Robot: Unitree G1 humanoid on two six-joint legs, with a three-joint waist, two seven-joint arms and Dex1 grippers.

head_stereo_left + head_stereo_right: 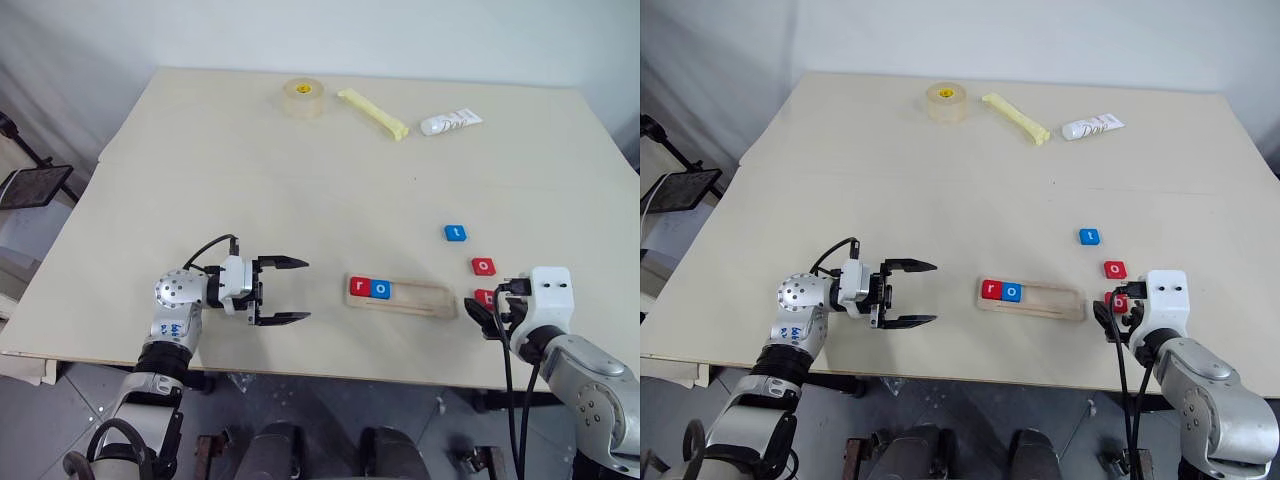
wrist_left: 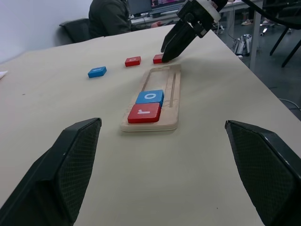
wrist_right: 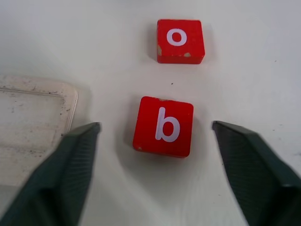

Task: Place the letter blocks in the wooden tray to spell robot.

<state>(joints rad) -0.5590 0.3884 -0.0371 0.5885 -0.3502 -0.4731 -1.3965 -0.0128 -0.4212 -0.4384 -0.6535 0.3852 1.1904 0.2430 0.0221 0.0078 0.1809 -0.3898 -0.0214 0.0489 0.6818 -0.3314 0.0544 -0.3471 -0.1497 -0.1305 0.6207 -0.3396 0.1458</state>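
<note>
The wooden tray (image 1: 400, 297) lies near the table's front edge. A red "r" block (image 1: 360, 287) and a blue "o" block (image 1: 381, 289) sit side by side at its left end. Right of the tray, a blue "t" block (image 1: 455, 233), a red "o" block (image 1: 483, 266) and a red "b" block (image 3: 163, 126) lie on the table. My right gripper (image 3: 155, 127) is open, with one finger on each side of the "b" block, which lies flat on the table. My left gripper (image 1: 290, 291) is open and empty, left of the tray and pointing at it.
At the far side of the table lie a roll of tape (image 1: 303, 98), a yellow stick (image 1: 373, 113) and a white tube (image 1: 450, 122). The table's front edge (image 1: 330, 372) runs just below both grippers. A seated person (image 2: 110, 16) is in the background beyond the table.
</note>
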